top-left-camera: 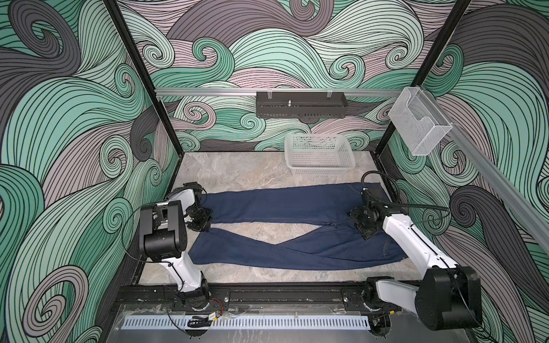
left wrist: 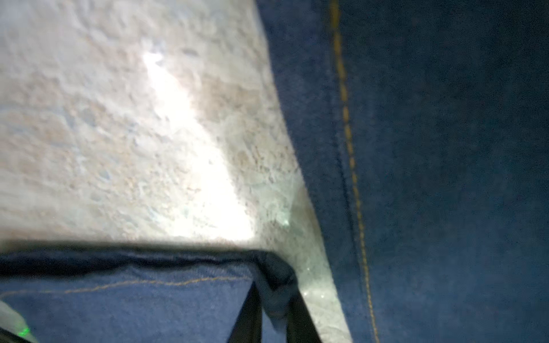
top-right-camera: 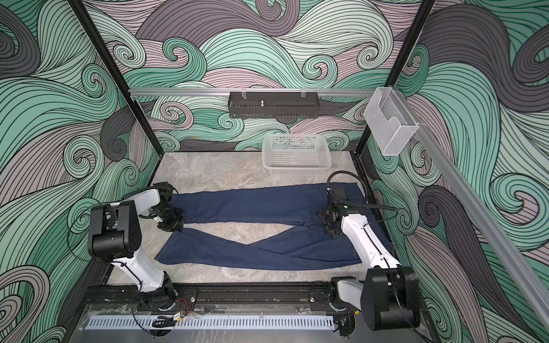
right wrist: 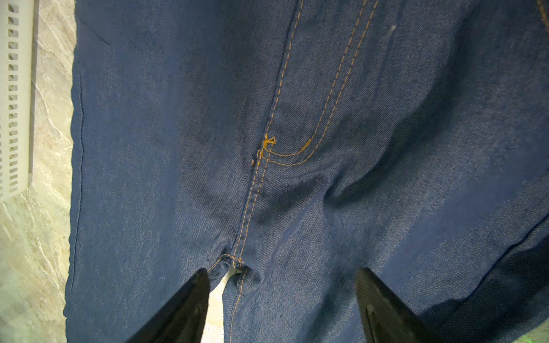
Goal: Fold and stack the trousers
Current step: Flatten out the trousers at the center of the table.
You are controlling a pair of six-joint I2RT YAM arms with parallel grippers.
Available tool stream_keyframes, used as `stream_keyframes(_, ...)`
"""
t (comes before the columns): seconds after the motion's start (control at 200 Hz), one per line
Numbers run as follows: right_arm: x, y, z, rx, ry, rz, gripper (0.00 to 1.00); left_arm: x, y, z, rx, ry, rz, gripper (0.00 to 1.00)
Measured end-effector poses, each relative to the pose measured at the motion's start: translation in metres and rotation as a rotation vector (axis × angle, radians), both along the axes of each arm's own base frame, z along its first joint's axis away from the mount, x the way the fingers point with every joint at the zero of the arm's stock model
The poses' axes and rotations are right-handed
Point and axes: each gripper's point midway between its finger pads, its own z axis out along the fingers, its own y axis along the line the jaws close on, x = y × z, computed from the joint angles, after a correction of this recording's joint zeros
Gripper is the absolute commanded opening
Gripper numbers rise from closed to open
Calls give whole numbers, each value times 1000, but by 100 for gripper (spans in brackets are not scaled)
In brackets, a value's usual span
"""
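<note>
The dark navy trousers (top-left-camera: 282, 205) (top-right-camera: 252, 202) lie flat across the table, waist to the right and legs to the left. The near leg is twisted over itself halfway along. My left gripper (top-left-camera: 205, 221) (top-right-camera: 175, 222) sits at the far corner of the near leg's hem. In the left wrist view this gripper (left wrist: 274, 297) is shut on a bunched hem corner, with more of the trousers (left wrist: 445, 148) beyond. My right gripper (top-left-camera: 358, 222) (top-right-camera: 325, 221) hovers at the crotch. In the right wrist view that gripper (right wrist: 282, 276) is open, its fingers straddling the trousers (right wrist: 178, 118) below the tan-stitched fly.
A white plastic basket (top-left-camera: 319, 154) (top-right-camera: 297, 154) (right wrist: 12, 89) stands at the back of the table, just beyond the waist. A black tray (top-left-camera: 300, 104) hangs on the rear rail and a clear bin (top-left-camera: 419, 121) on the right rail. Patterned walls close in both sides.
</note>
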Motion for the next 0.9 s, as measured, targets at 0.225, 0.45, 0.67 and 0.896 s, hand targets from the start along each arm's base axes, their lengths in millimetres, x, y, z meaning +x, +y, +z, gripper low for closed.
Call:
stream_keyframes(0.225,-1,0,0,-2,-1,4,77,16,3,20,11,-44,-10,0)
stream_keyframes(0.45,-3,0,4,-2,-17,5,77,75,12,131,73,-380,-53,0)
stream_keyframes(0.67,-9,-1,7,-3,-21,4,77,33,6,194,127,-588,-98,0)
stream_keyframes(0.896,-31,-6,-5,-33,27,17,77,-58,13,136,159,-504,-19,0)
